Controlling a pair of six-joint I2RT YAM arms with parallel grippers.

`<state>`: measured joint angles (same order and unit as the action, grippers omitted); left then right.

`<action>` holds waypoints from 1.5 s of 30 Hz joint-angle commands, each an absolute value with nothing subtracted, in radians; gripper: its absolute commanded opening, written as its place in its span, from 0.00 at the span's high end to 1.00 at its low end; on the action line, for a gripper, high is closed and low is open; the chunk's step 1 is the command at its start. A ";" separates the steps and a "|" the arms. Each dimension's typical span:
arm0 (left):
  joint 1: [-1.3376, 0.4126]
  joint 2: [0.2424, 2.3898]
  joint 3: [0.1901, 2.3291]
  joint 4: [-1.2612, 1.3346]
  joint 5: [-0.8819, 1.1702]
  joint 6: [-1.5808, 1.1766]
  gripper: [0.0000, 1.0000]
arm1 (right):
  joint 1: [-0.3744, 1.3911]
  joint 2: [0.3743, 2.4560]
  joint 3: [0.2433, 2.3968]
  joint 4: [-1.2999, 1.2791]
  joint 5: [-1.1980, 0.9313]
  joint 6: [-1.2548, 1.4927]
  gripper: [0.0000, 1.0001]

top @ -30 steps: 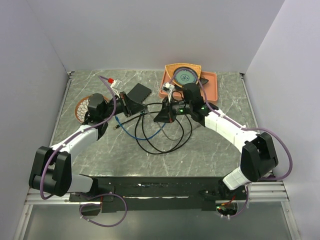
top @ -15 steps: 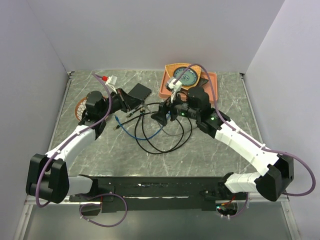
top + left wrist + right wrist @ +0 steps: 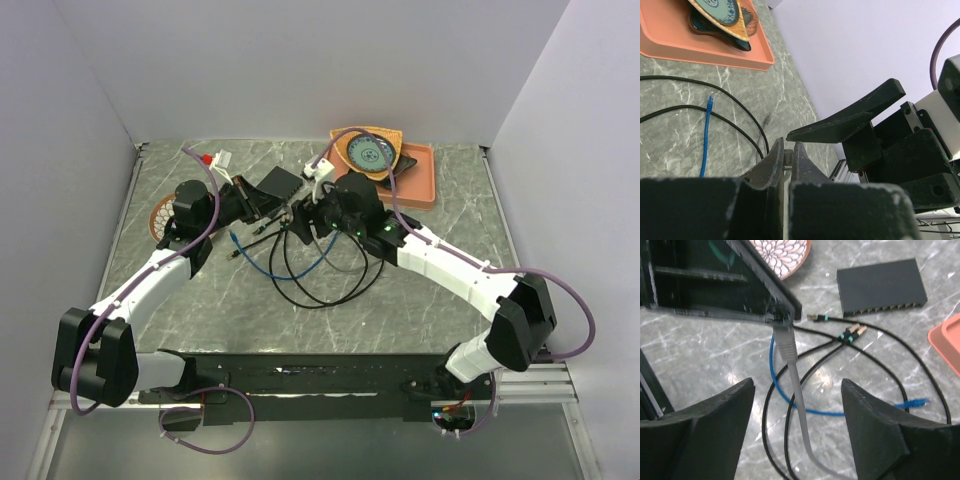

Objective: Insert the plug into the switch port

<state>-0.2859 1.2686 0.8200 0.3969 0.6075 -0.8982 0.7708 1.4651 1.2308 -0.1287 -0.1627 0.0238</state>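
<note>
Swinging in from the tray side, the right arm has crossed left to the middle of the table, and its right gripper [image 3: 299, 221] has sprung wide open since a second ago. It holds nothing now; the gray cable [image 3: 799, 405] runs down through the gap between its spread fingers.

Over to the left gripper [image 3: 266, 205]: jaws pinched tight on the plug [image 3: 783, 341], the gray boot sticking out below its fingertips and the cable trailing toward the near side.

And the switch [image 3: 279, 183]? Lying flat on the table [image 3: 440, 300], just far of the two grippers, well apart from the plug. Its switch port [image 3: 890, 306] row runs along the thin edge facing the cables. Any print on the box is too small to read.

Two black cables [image 3: 330, 292] loop across the marble top, their teal-banded ends lying near that port edge, with a blue cable [image 3: 785, 407] curling beneath them. Far right, the orange tray [image 3: 420, 175] carries a patterned plate [image 3: 371, 152].
</note>
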 commanded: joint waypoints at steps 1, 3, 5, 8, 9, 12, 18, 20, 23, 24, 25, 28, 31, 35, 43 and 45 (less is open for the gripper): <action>-0.293 1.247 0.839 0.426 0.598 -0.925 0.99 | 0.788 1.492 1.315 -0.066 -0.126 0.017 0.31; -0.293 1.250 0.836 0.429 0.601 -0.930 0.99 | 0.792 1.502 1.324 -0.063 -0.132 0.017 0.34; -0.293 1.252 0.836 0.430 0.604 -0.934 0.99 | 0.793 1.514 1.328 -0.060 -0.129 0.017 0.41; -0.293 1.252 0.841 0.422 0.604 -0.930 0.99 | 0.795 1.528 1.335 -0.057 -0.132 0.017 0.51; -0.293 1.250 0.842 0.422 0.601 -0.930 0.99 | 0.796 1.529 1.332 -0.052 -0.132 0.020 0.51; -0.293 1.249 0.836 0.431 0.600 -0.934 0.99 | 0.798 1.531 1.322 -0.038 -0.134 0.020 0.53; -0.293 1.256 0.836 0.430 0.604 -0.937 0.99 | 0.798 1.517 1.296 -0.005 -0.121 0.026 0.65; -0.293 1.256 0.834 0.433 0.606 -0.939 0.99 | 0.798 1.516 1.290 -0.003 -0.114 0.029 0.66; -0.295 1.255 0.830 0.437 0.603 -0.945 0.99 | 0.798 1.517 1.289 0.025 -0.109 0.037 0.78; -0.295 1.255 0.828 0.439 0.603 -0.946 0.99 | 0.798 1.522 1.290 0.023 -0.103 0.041 0.88; -0.296 1.256 0.828 0.437 0.603 -0.948 0.99 | 0.798 1.525 1.292 0.021 -0.095 0.044 0.94; -0.296 1.252 0.833 0.422 0.600 -0.939 0.99 | 0.798 1.528 1.292 0.021 -0.081 0.044 1.00; -0.296 1.249 0.836 0.402 0.577 -0.916 0.96 | 0.796 1.519 1.282 0.023 -0.074 0.043 1.00; -0.296 1.246 0.842 0.370 0.554 -0.888 0.62 | 0.798 1.479 1.238 0.031 -0.060 0.032 1.00; -0.296 1.201 0.847 0.370 0.494 -0.844 0.04 | 0.793 1.298 1.155 0.046 -0.006 0.025 1.00; -0.296 1.174 0.835 0.379 0.456 -0.841 0.04 | 0.790 1.223 1.135 0.060 -0.006 0.025 1.00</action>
